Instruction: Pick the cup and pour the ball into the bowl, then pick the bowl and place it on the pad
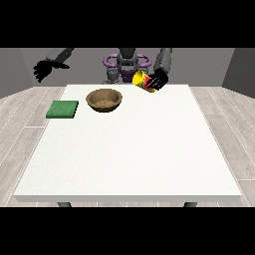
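A yellow cup with red markings (142,80) is held in the air above the table's far edge, tilted with its mouth toward the view's left. The hand at the view's right (158,81) is curled round it. A brown wooden bowl (104,99) stands on the table to the left of the cup and lower. I cannot see the ball. A green square pad (63,109) lies flat near the table's left edge. The hand at the view's left (43,69) hangs raised off the table's far left corner, holding nothing, its fingers drooping.
The white table (129,154) stretches wide toward the camera. The robot's torso (125,64) stands behind the far edge. Grey wooden floor surrounds the table.
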`<state>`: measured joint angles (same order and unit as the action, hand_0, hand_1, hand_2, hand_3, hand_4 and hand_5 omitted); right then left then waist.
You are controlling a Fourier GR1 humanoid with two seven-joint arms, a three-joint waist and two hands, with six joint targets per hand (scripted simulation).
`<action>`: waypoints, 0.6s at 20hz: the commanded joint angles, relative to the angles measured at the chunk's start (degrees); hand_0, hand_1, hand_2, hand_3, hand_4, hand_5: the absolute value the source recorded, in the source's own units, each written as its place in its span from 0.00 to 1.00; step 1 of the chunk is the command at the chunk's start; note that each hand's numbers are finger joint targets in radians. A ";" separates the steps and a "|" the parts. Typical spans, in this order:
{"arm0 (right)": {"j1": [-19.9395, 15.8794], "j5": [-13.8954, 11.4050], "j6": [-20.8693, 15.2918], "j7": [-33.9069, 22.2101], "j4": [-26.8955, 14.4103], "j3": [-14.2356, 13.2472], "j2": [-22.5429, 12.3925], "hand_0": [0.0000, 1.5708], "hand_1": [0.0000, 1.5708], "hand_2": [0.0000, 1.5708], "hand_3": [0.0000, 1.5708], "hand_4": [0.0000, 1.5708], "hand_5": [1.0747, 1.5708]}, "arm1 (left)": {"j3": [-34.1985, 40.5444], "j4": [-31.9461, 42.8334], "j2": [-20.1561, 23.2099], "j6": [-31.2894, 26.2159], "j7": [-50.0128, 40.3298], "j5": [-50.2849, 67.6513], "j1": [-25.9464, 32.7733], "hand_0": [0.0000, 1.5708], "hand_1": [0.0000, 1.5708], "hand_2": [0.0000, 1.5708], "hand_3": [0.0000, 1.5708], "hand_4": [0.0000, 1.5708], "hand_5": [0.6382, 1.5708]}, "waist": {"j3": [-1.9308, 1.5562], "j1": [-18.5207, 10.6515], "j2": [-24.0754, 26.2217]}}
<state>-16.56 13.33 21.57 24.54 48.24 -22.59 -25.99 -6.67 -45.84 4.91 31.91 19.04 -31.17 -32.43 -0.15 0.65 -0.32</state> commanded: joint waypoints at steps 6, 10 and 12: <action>3.80 -1.90 -0.34 4.89 -7.54 -0.63 -0.15 0.00 0.00 0.03 0.00 0.00 0.97 | -10.86 -2.41 -2.78 0.05 -17.76 -18.05 -2.13 0.86 0.86 1.00 1.00 0.67 1.00 | 0.09 -4.98 4.90; 0.93 0.03 1.45 5.44 -7.43 -1.67 -1.64 0.00 0.00 0.00 0.00 0.00 0.97 | -8.27 -3.93 -0.32 -2.30 -19.15 -20.23 -4.95 0.86 0.86 1.00 1.00 0.67 1.00 | 0.12 -2.32 0.94; 0.10 -0.77 0.33 5.49 -9.17 -1.62 -2.05 0.00 0.00 0.00 0.00 0.00 0.96 | -12.04 -3.40 -4.73 -0.40 -25.52 -26.54 -5.97 0.81 0.81 1.00 1.00 0.64 1.00 | 0.10 -3.08 0.84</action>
<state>-15.32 12.42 22.17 29.42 40.69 -23.69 -27.30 -16.30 -49.12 2.36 30.66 -1.00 -51.35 -37.19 -0.07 -2.62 1.75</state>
